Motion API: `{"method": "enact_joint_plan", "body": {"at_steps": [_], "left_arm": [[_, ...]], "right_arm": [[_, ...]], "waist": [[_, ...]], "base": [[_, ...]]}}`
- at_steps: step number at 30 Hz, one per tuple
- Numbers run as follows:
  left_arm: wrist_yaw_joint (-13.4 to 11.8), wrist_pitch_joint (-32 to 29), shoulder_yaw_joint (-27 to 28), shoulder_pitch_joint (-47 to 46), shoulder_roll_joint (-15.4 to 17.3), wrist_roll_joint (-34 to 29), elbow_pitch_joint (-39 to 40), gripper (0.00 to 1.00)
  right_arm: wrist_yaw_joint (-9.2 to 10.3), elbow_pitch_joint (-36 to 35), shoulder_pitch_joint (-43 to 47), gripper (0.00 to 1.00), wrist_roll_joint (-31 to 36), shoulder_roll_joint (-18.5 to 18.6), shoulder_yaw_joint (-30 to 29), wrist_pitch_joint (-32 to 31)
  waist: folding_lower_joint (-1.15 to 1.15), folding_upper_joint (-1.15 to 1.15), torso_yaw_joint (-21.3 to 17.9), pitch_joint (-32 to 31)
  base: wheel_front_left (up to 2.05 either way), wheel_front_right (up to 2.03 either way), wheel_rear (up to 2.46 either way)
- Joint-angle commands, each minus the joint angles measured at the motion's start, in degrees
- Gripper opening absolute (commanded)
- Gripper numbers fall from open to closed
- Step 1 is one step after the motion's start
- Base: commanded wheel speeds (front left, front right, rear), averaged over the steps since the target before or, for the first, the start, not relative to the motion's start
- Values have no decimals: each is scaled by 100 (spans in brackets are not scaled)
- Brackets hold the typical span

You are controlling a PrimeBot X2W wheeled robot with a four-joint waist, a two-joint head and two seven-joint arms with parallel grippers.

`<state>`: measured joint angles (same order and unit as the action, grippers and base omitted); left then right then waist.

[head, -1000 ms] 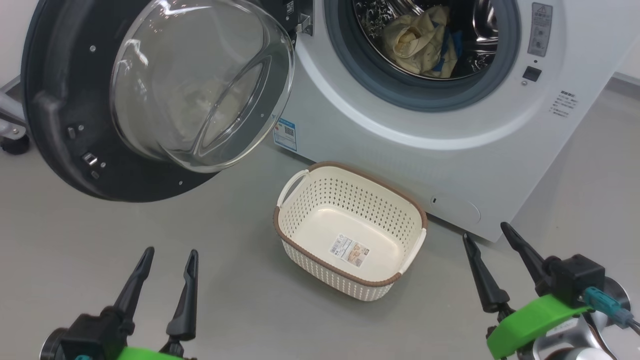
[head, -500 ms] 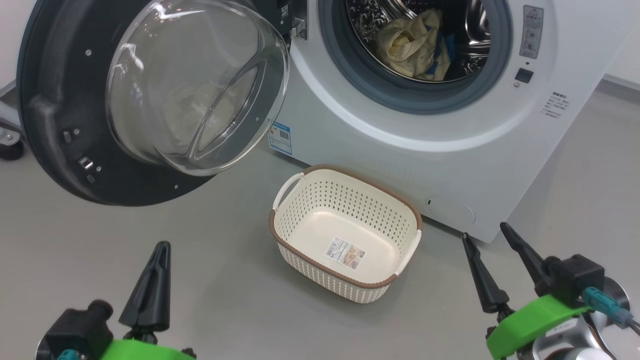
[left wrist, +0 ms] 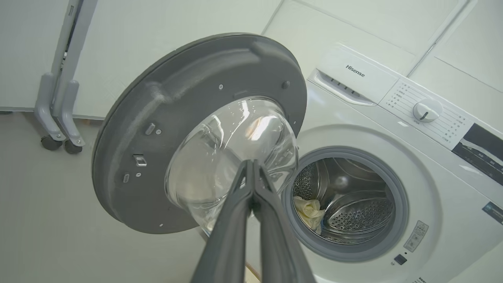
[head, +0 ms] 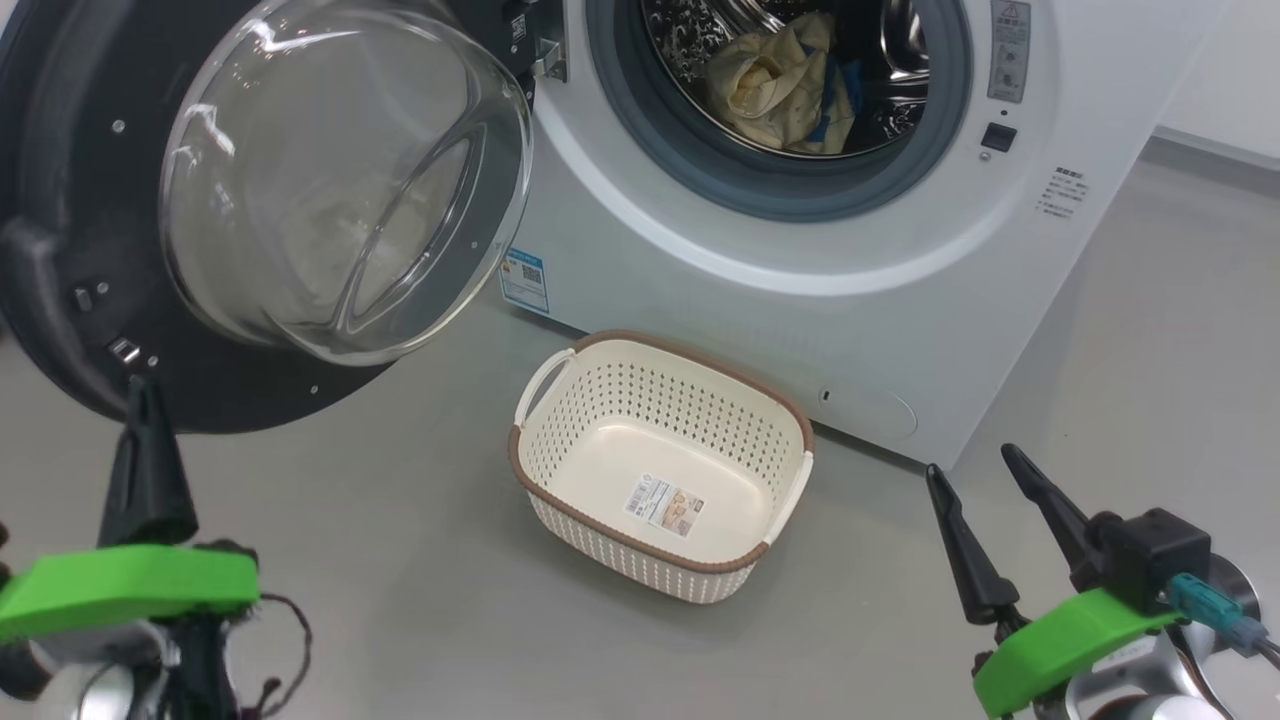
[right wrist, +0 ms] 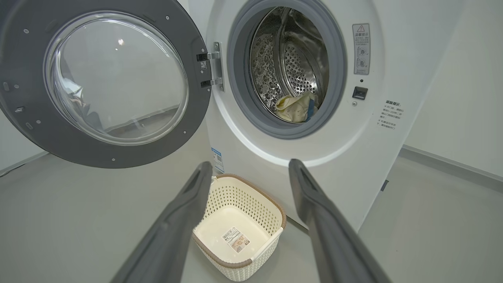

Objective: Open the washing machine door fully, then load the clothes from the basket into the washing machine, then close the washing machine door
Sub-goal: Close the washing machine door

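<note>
Grey stand legs [left wrist: 59, 106] on dark castors [left wrist: 49, 142], well left of left pincer [left wrist: 251, 163], against white panelled wall [left wrist: 165, 31]. Bare grey floor [left wrist: 47, 220] beneath. Grey skirting [right wrist: 452, 167] far right of right pincer [right wrist: 250, 163].

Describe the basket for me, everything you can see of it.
The basket is small, rectangular and cream plastic, with perforated sides, a brown woven-look rim and a white handle at each end. It stands upright and empty on the grey floor, close in front of the washing machine. A label sticker shows on its bare bottom.
</note>
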<state>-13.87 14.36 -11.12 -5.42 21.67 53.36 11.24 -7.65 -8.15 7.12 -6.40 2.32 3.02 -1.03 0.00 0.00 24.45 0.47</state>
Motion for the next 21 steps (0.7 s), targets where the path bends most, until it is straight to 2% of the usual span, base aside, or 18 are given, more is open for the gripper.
{"method": "enact_joint_plan", "body": {"at_steps": [1,7,13,14,18,21], "left_arm": [[-25,51,430,-460,61,253,78,0],[666,-175,1000,-920,46,1345,-248,0],[1336,-678,1631,-1287,60,2738,-508,0],[1336,-678,1631,-1287,60,2738,-508,0],[1667,-1062,2033,-1460,165,3562,-743,0],[1812,-1339,2254,-1573,258,4042,-939,0]], "right_arm": [[16,-225,-269,100,-30,55,108,-19],[16,-285,-286,100,-63,55,76,-67],[16,-337,-299,100,-35,55,35,-111],[16,-337,-299,100,-35,55,35,-111],[16,-384,-297,100,-8,55,16,-146],[16,-434,-304,100,14,55,8,-181]], "waist": [[0,0,-51,26],[0,0,-173,139],[0,0,-243,244],[0,0,-243,244],[0,0,-270,286],[0,0,-280,338]], "base": [[0,0,0],[0,0,0],[0,0,0],[0,0,0],[0,0,0],[0,0,0]]}}
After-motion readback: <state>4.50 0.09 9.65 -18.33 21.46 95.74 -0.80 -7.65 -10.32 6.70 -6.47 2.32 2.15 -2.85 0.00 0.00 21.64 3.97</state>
